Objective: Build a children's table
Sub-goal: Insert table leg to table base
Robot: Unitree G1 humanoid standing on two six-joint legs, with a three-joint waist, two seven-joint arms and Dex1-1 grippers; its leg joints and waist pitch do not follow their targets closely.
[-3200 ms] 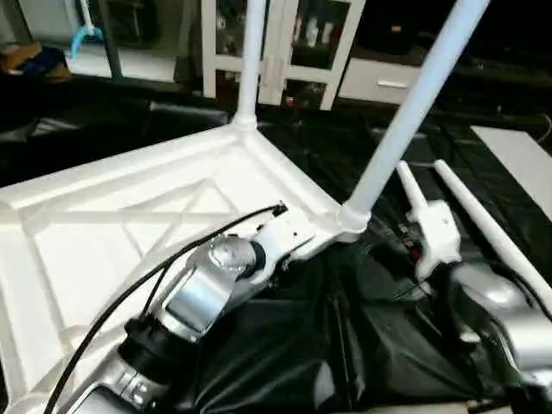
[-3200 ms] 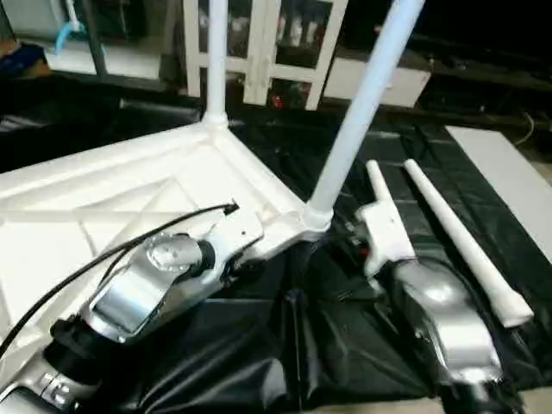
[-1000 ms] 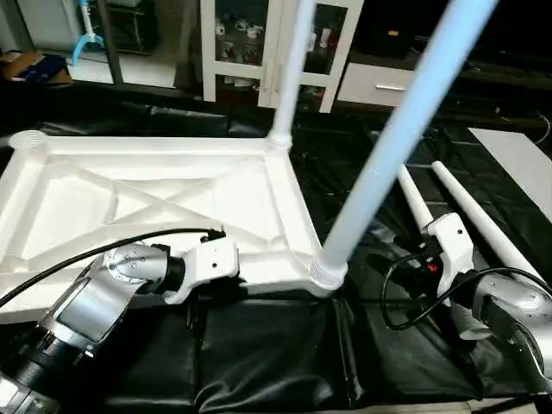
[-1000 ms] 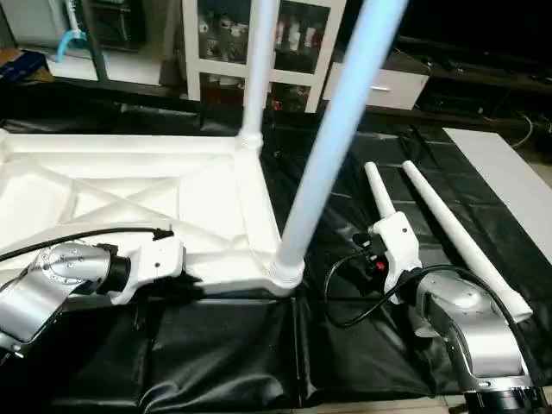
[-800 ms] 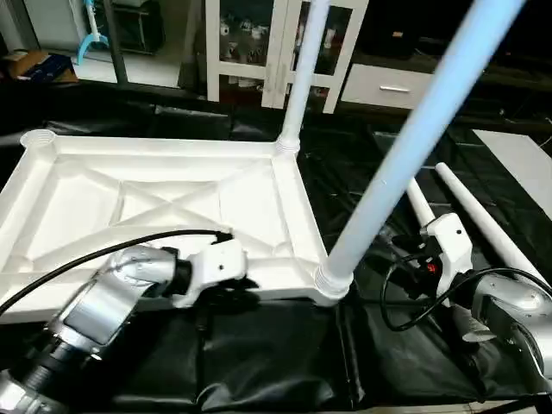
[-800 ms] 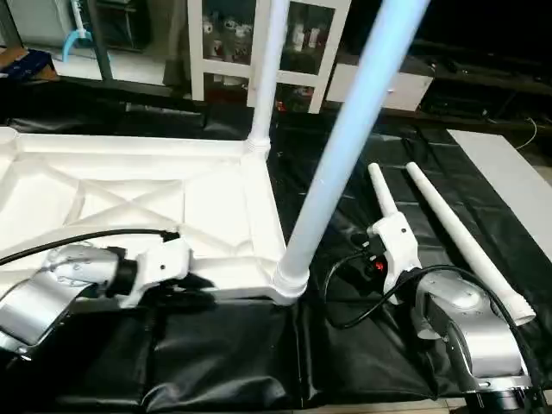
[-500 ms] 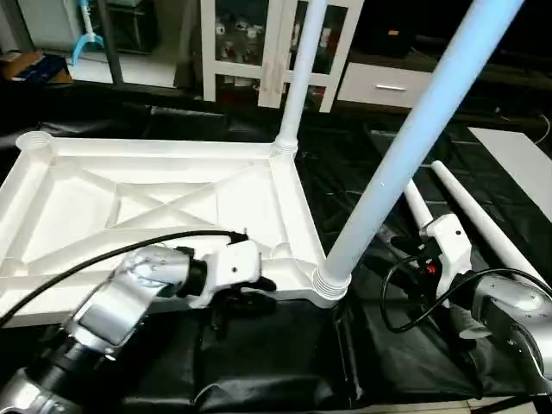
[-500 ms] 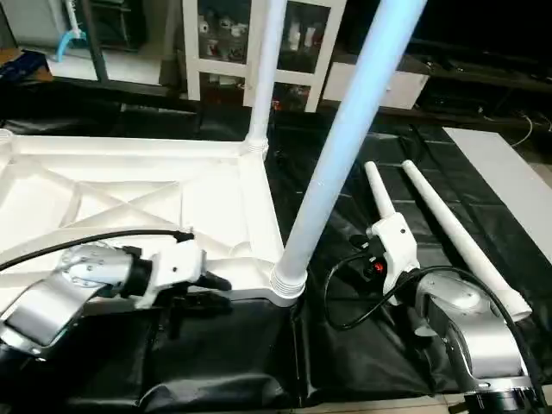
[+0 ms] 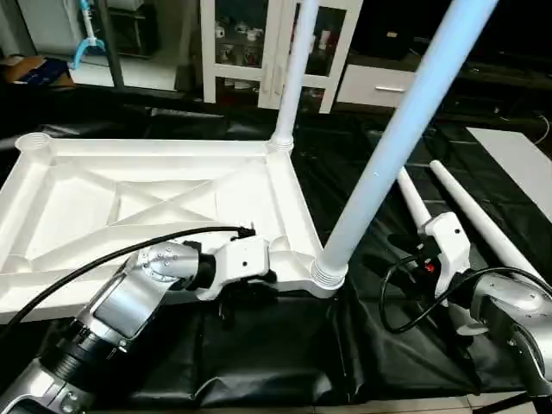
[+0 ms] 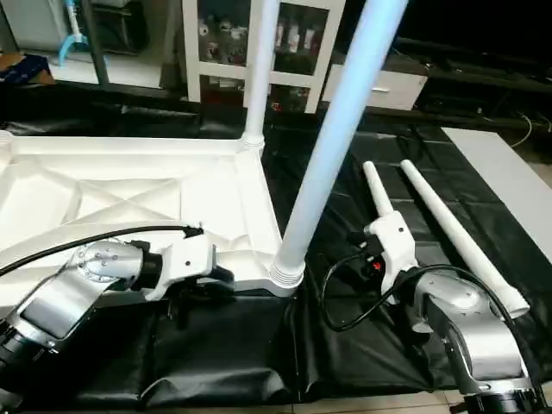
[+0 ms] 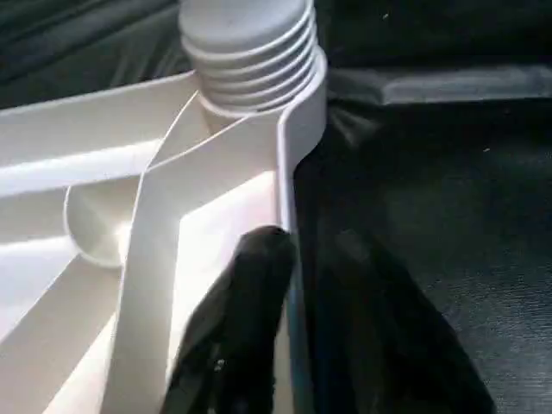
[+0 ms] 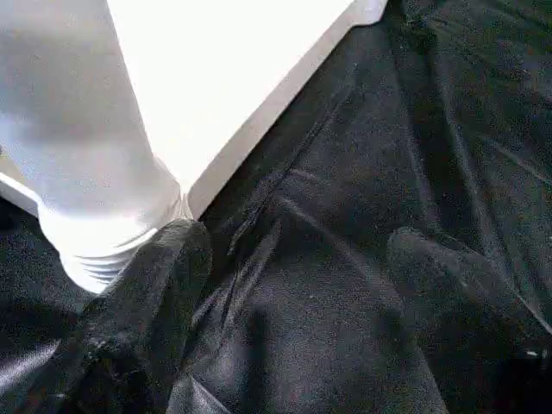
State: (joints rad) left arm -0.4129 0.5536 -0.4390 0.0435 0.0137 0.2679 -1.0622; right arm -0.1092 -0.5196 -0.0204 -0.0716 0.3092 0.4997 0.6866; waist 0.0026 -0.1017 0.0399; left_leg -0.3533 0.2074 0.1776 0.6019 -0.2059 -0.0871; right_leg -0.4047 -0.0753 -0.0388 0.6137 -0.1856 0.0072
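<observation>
Since half a second ago the left tool point(image 11: 289, 285) has slid along the table top's near rim toward the corner socket, and the left forearm point(image 9: 129, 297) has swung in behind it. The white table top point(image 9: 129, 203) lies upside down on the black sheet point(image 9: 276, 362), X ribs facing up. The left tool now straddles that near rim just short of the socket: one black finger point(image 11: 250, 302) sits inside the wall and the other outside it, set narrow around the rim.

The near fitted leg point(image 9: 405, 129) rises from the socket just beyond the left tool, its ribbed collar point(image 11: 250, 52) seated in the corner. A second fitted leg point(image 9: 291, 69) stands at the far corner on the same side.

The right tool point(image 12: 293, 285) hovers over the sheet with its fingers spread wide and nothing between them; the near leg's collar is close beside one finger point(image 12: 164, 276). Two loose legs point(image 10: 448, 233) lie side by side on the sheet beyond the right tool. A white cabinet point(image 9: 259, 43) stands behind.
</observation>
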